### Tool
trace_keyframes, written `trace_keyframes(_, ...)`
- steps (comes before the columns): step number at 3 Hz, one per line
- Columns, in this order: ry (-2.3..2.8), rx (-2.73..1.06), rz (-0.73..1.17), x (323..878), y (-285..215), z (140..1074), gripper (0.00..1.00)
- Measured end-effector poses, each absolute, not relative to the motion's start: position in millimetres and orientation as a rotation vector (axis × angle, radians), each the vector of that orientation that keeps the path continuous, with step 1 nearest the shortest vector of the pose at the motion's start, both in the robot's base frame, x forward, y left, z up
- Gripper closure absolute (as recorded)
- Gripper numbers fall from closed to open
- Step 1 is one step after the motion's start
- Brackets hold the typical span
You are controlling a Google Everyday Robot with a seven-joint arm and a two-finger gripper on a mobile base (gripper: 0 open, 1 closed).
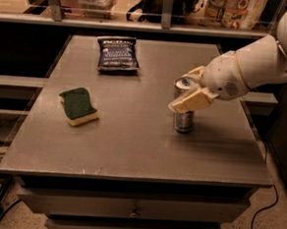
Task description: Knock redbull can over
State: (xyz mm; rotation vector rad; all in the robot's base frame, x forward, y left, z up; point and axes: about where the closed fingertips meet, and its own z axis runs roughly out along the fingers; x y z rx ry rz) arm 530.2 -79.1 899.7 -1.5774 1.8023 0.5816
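Observation:
The redbull can point(183, 120), slim and silver-blue with a shiny top, leans left on the grey table point(131, 145), right of the middle. My gripper point(188, 87) reaches in from the right at the can's upper part. Its cream fingers are spread apart. The near finger point(192, 100) lies across the front of the can just below its top. The far finger point(196, 71) sits behind the top. The can's upper body is partly hidden by the near finger.
A green and yellow sponge point(78, 105) lies at the left of the table. A dark blue chip bag point(118, 54) lies at the far middle. A shelf with a rail point(140, 25) runs behind the table. The table's right edge point(255, 139) is close to the arm.

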Motion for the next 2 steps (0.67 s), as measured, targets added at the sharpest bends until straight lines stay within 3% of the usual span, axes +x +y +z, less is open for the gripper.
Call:
trace_keyframes(1,1.813,-1.604,0.548,531.0,-65.3,898.8,0.88)
trace_keyframes(2,1.816,-1.610,0.536,531.0,-65.3,898.8,1.00)
